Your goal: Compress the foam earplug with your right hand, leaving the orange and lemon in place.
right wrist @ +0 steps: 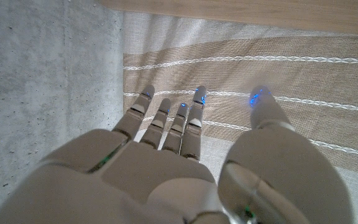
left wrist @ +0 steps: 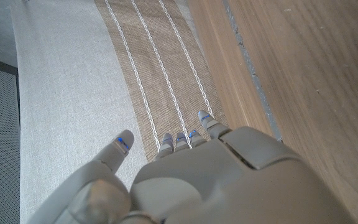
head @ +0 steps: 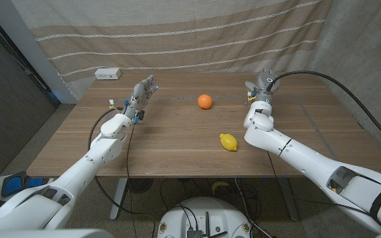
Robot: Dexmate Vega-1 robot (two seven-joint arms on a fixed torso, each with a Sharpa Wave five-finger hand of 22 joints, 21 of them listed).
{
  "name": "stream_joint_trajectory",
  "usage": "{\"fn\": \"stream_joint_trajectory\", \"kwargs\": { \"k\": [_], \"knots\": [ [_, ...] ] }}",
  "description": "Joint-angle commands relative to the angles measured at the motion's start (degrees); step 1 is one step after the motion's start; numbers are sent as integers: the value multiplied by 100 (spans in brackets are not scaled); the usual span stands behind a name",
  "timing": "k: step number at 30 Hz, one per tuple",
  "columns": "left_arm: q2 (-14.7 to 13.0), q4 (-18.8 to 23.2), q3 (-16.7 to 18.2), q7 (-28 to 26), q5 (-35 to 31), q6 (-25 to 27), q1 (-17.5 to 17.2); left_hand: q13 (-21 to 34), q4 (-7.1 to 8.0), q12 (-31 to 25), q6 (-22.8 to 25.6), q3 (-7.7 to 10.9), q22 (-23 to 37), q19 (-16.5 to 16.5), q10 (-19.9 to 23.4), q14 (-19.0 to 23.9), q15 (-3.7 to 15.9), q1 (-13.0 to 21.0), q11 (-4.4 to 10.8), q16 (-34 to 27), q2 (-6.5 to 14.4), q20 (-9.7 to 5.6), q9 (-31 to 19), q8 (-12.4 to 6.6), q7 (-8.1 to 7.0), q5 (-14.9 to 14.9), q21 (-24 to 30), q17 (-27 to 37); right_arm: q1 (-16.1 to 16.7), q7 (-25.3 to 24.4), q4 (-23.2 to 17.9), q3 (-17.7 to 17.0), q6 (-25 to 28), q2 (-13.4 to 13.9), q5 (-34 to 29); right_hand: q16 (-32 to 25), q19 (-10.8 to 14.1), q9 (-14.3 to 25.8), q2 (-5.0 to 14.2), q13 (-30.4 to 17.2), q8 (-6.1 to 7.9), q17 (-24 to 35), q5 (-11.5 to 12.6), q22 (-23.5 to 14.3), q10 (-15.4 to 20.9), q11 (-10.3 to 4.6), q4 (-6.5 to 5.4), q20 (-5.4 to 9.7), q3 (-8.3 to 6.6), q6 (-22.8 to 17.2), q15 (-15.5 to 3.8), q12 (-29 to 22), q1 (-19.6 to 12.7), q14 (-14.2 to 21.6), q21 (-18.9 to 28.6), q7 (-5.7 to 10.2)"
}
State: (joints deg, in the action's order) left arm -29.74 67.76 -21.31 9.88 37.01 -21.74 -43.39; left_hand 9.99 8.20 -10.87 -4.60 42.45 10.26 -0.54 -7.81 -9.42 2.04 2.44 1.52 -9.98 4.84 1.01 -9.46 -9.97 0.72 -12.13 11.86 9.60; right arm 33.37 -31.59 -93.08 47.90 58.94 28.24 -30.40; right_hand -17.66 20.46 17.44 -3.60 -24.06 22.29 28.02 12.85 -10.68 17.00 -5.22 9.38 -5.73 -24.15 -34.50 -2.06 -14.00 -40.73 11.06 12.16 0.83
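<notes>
The orange (head: 205, 100) sits on the wooden table (head: 177, 142) at its far middle. Nearer the front lies the lemon (head: 228, 141), right of centre. The foam earplug can't be made out on the table. My right hand (head: 262, 84) is raised above the far right of the table, right of the orange; its fingers (right wrist: 166, 121) are spread and hold nothing. Over the far left, my left hand (head: 142, 92) is lifted with its fingers (left wrist: 185, 138) apart and empty.
A white box (head: 107, 73) rests at the table's far left corner. A striped beige curtain (head: 177, 33) hangs behind the table. A black cable (head: 349, 92) loops off the right arm, over the table's right side.
</notes>
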Motion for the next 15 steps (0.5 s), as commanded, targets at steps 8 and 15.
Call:
{"fn": "stream_joint_trajectory", "kwargs": {
  "k": [8, 15],
  "knots": [
    [28, -171, -1, 154, 45, -20, 82, 12, 1, 3, -61, -3, 13, 11, -39, -83, -14, 21, 16, -26, 582, 46, -34, -25, -4, -58, -13, 25, -229, -130, 496, 261, 54, -195, 142, -75, 152, 89, -69, -67, 162, 47, 7, -8, 120, -69, 16, 73, 36, -149, -302, -34, -116, 95, 73, 82],
    [82, -295, -12, 237, 70, -50, 157, 12, 5, -1, -58, 0, 13, 9, -35, -79, -3, 19, 21, -28, 578, 46, -34, -27, -3, -61, -13, 25, -296, -85, 616, 345, 38, -227, 215, -95, 171, 125, -49, -92, 207, 68, 17, -8, 153, -77, 24, 85, 31, -141, -307, -41, -192, 101, 77, 95]
  ]
}}
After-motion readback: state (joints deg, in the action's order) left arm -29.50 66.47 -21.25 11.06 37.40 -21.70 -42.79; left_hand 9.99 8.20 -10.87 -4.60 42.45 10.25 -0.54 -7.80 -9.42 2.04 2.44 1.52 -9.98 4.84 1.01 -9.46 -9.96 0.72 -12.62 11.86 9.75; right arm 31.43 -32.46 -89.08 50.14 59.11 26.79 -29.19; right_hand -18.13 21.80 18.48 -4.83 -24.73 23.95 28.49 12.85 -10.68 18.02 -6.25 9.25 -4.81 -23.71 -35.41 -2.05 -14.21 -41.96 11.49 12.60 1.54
